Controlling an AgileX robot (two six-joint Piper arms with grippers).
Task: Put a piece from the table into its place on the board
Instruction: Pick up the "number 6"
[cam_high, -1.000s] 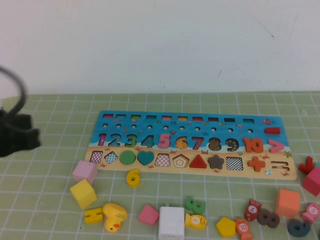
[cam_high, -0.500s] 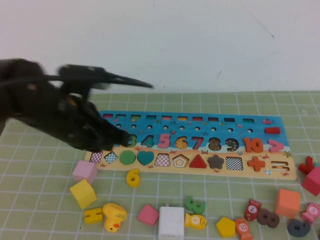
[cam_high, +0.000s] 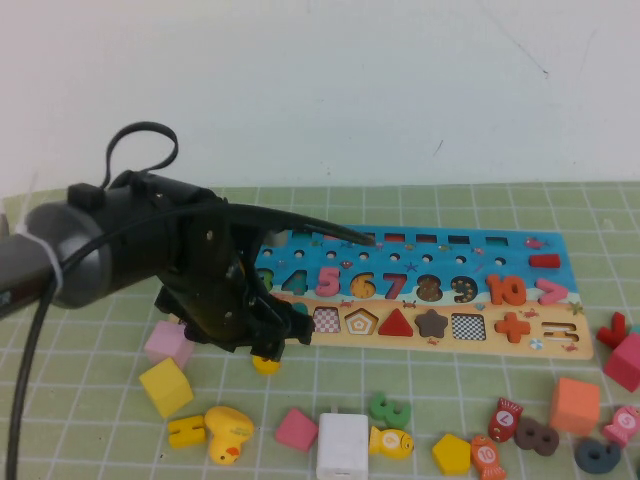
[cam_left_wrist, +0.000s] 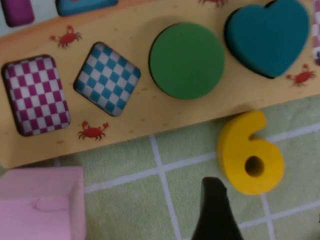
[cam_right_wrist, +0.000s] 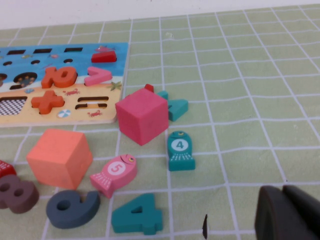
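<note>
The left gripper (cam_high: 268, 345) is low over the board's (cam_high: 520, 290) tan band, at the board's left end, its body hiding the first numerals. The piece (cam_left_wrist: 250, 152), a yellow numeral 6, lies flat on the table (cam_high: 100, 420) just off the board's near edge, below the teal heart (cam_left_wrist: 267, 35) and beside the green circle (cam_left_wrist: 186, 60). In the left wrist view one dark fingertip (cam_left_wrist: 214, 212) shows close beside the piece without touching it; the other is out of frame, but the jaws are apart. A pink cube (cam_left_wrist: 40, 202) sits near the board's left corner. The right gripper (cam_right_wrist: 287, 212) is held well above the table, off the board's right end, jaws closed on nothing, near a magenta cube (cam_right_wrist: 142, 116).
</note>
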